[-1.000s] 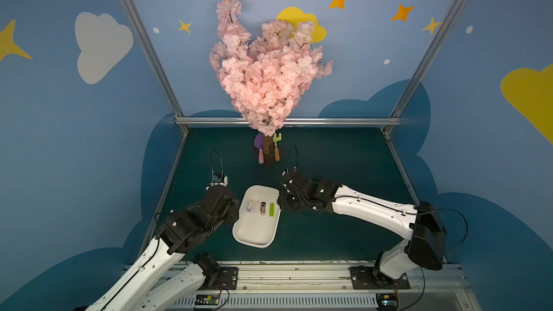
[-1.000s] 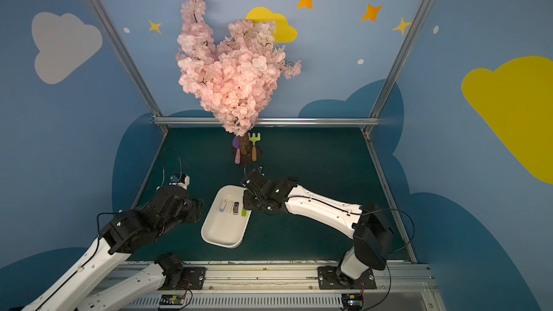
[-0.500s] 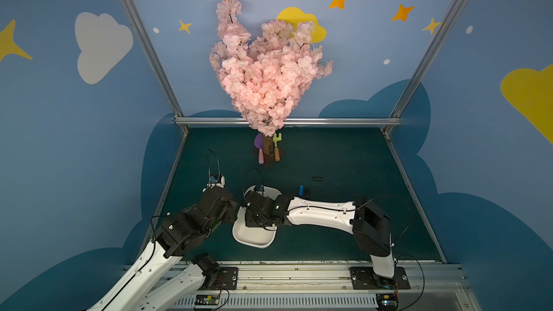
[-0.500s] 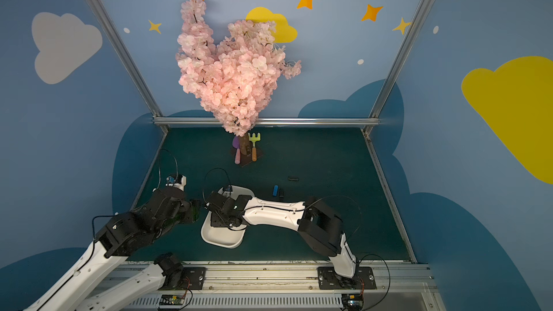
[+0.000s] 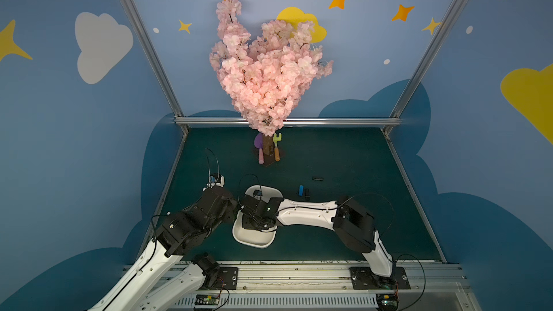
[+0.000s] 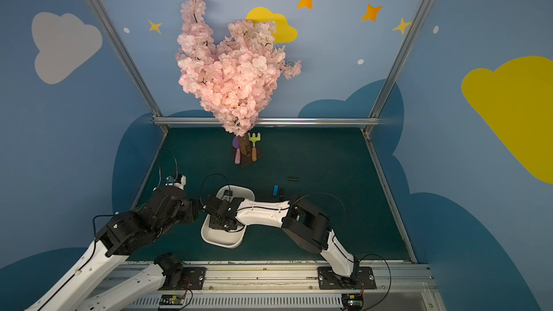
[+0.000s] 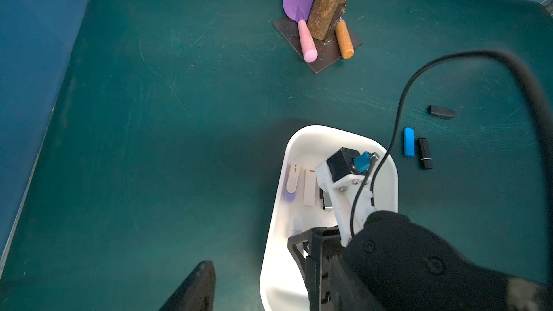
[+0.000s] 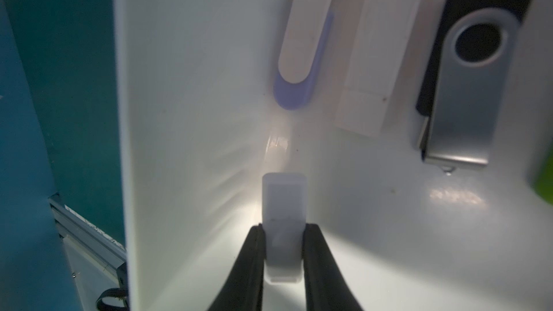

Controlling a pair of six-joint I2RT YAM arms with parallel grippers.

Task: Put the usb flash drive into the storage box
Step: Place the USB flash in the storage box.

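The right hand (image 8: 284,230) is reaching down into the storage box (image 5: 254,239) near the front of the tabletop (image 5: 344,157), clamping a white usb flash drive (image 8: 284,198) low over the box floor. The left hand (image 5: 231,206) is hovering just beside the box's left rim; both fingers are showing, wide apart, so it is open. Farther inside, three sticks are lying side by side (purple-tipped stick (image 8: 302,40), plain white stick (image 8: 377,55), black-and-silver swivel stick (image 8: 466,79)). Beyond the box, a blue stick (image 5: 300,190) and a black stick (image 5: 307,193) are lying together; another black one (image 5: 317,178) is lying farther off.
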